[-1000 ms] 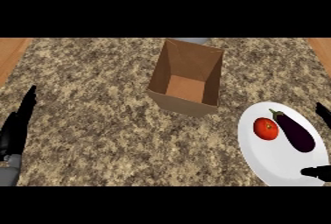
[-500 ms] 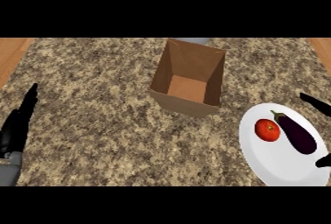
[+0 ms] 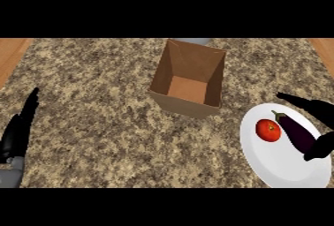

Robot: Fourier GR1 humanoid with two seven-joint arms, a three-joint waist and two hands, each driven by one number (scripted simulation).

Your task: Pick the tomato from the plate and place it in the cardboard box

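The tomato lay on the plate, just beside an eggplant and near the open box. The right hand hovered over the plate's right side, fingers and thumb spread wide, holding nothing. The left hand rested at the left edge of the counter, fingers straight.

This was a kitchen. The work surface was a stone-patterned counter, speckled brown and beige, with strips of warm wood showing past its left and right ends. Fresh food sat out on it: 1 white plate carried a red tomato and a dark purple eggplant, near an open cardboard box.
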